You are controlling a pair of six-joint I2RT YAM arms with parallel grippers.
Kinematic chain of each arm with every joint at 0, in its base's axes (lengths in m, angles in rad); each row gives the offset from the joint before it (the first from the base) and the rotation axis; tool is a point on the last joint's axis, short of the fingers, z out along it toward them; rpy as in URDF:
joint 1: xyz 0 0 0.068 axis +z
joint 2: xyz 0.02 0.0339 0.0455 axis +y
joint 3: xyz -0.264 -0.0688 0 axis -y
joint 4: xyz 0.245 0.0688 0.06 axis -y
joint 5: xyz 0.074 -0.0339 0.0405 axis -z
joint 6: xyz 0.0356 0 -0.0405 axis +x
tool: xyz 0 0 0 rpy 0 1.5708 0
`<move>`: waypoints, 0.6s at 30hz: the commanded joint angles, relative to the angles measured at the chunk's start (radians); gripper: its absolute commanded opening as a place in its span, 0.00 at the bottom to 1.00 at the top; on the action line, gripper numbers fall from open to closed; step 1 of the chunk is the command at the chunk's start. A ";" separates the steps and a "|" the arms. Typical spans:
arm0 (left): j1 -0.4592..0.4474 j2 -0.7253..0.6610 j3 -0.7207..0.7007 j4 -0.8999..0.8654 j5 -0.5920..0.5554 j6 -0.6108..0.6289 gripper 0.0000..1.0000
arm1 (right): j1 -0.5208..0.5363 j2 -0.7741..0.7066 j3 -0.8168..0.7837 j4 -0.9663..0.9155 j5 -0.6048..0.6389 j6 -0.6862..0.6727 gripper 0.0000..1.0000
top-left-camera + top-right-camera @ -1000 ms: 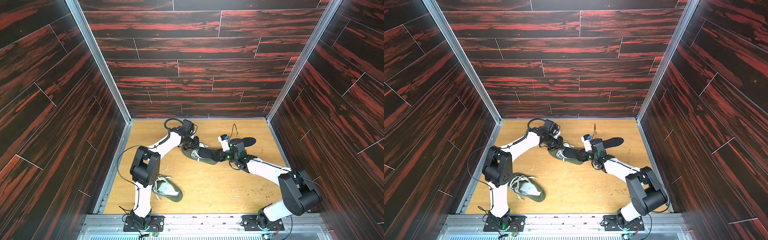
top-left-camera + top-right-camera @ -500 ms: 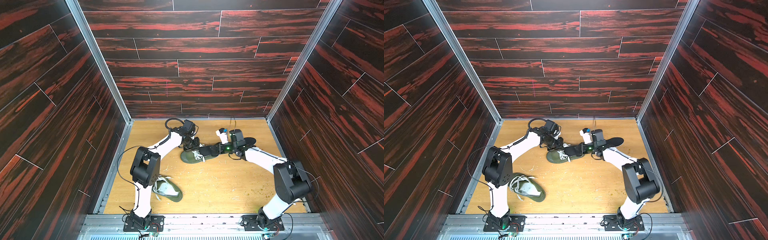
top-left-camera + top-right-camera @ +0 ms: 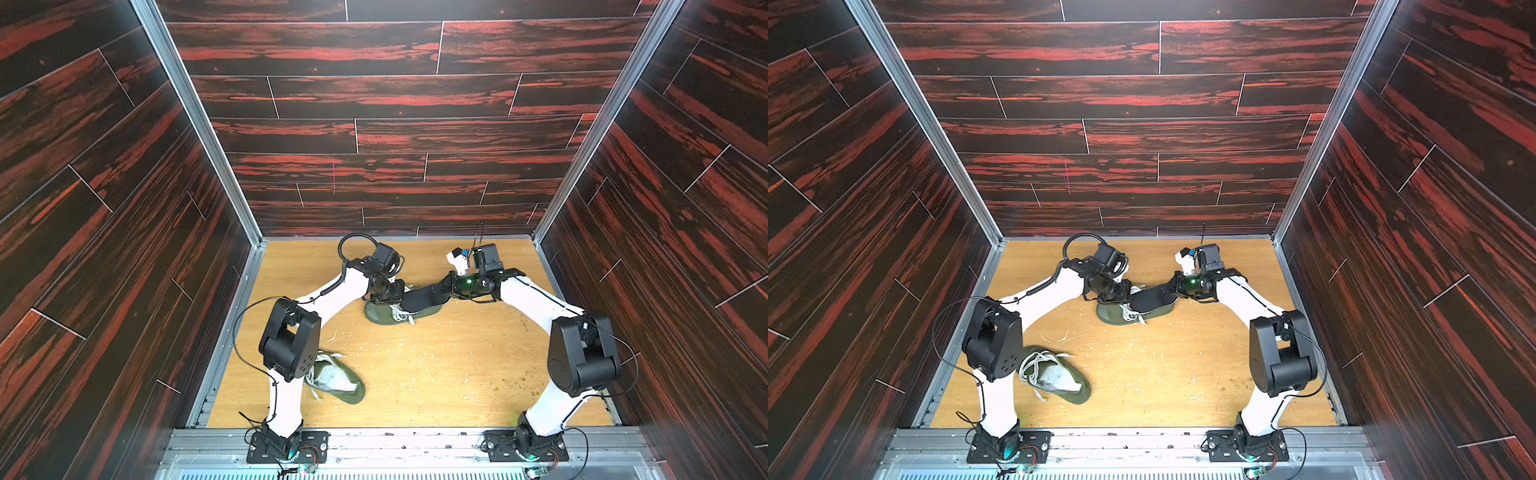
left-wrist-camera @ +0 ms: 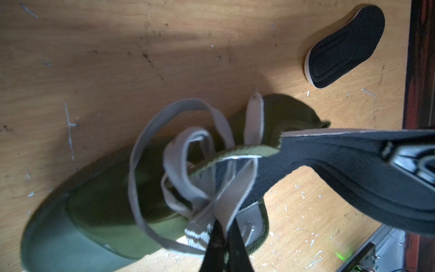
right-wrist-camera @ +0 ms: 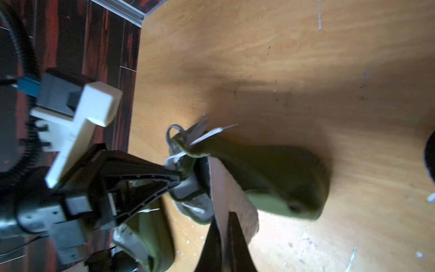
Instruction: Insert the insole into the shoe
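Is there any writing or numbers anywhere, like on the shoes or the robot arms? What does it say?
No words or numbers can be read anywhere.
The striped tag on the green shoe shows only white lines, and it is blurred.
The black insole at its opening, the spare insole, the second shoe and the robot arms show no writing.

Tabletop (image 3: pixel 457 374) lies open near centre and near right; second shoe (image 3: pixel 340 382) blocks near left, shoe (image 3: pixel 380 316) occupies far centre.
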 commanded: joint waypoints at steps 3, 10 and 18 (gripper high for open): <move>0.000 -0.052 0.009 -0.024 -0.005 -0.010 0.00 | -0.009 0.071 0.054 -0.175 0.011 -0.062 0.10; 0.005 -0.047 0.005 -0.028 -0.014 0.012 0.00 | -0.011 0.059 0.027 -0.187 0.097 -0.091 0.30; 0.005 -0.079 -0.042 0.050 -0.010 -0.112 0.00 | -0.010 0.037 -0.057 -0.111 -0.071 -0.008 0.15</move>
